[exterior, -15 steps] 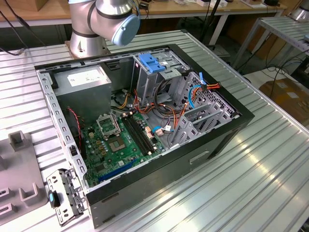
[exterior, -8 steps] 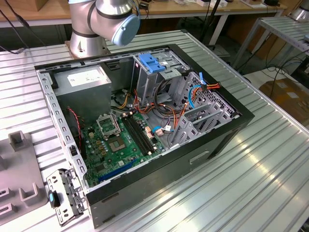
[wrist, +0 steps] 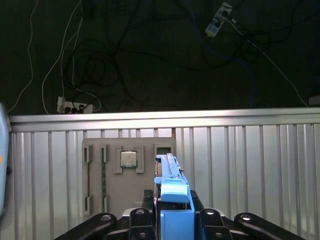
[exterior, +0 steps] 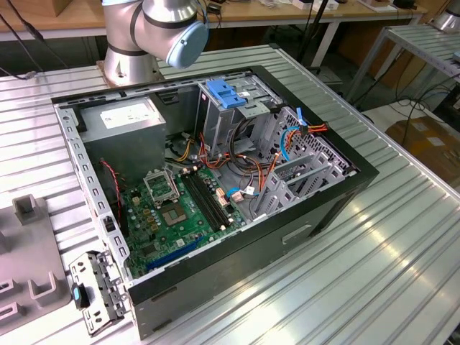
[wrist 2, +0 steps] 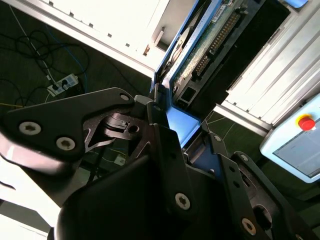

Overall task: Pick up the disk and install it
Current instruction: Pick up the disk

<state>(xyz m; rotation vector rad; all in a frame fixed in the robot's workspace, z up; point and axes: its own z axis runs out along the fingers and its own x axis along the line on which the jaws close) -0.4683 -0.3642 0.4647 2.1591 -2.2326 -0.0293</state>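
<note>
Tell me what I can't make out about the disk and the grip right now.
Second wrist view: the disk held in the tool runs off the top edge; the tool's body covers its near end.
First wrist view: the disk is edge-on, so its faces are hidden; the bottom edge cuts it off.
Exterior view: the arm leaves by the top edge.
</note>
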